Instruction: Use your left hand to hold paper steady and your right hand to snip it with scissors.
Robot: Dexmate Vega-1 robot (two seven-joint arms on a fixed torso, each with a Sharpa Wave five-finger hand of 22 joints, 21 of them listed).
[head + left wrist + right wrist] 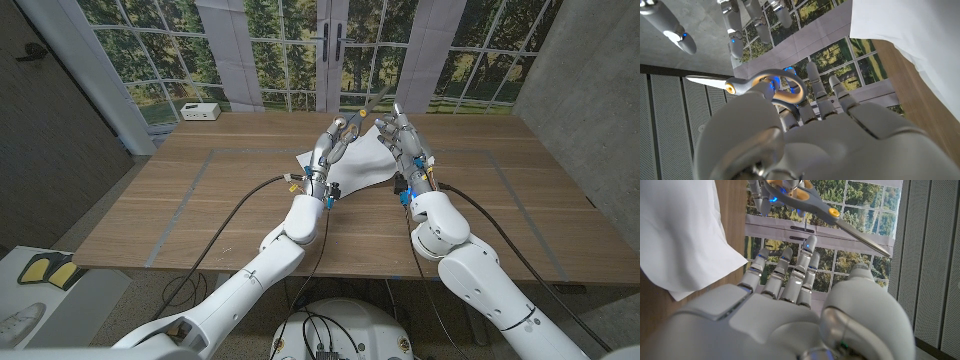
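The left robot hand (333, 143) is raised above the middle of the bench (200, 210), just right of the frame's centre in the head view, and it holds the scissors (368, 104). In the left wrist view its fingers (812, 80) pass through the grey, orange-lined handle loops of the scissors (762, 85), and the blades run out toward the left edge of that frame, closed to a single point. In the head view the blades slant up and to the right, above the bench's far edge, with the tip crossing over toward the right robot hand (405, 140).

The right robot hand stands just right of centre, close beside the left one, fingers stretched upward and slightly apart, holding nothing. In the right wrist view its fingers (790, 272) reach up toward the window, and the scissors (827, 212) hang above them in the upper part of that frame, gripped by the other hand.

The paper (360, 165), a white sheet, lies on the bench between and beneath the two hands, its corner toward the far left. Neither hand touches it as far as the head view shows. It also fills the upper left of the right wrist view (680, 235) and the upper right of the left wrist view (910, 30).

A small white box (201, 112) sits at the bench's far left corner, in the upper left of the head view.
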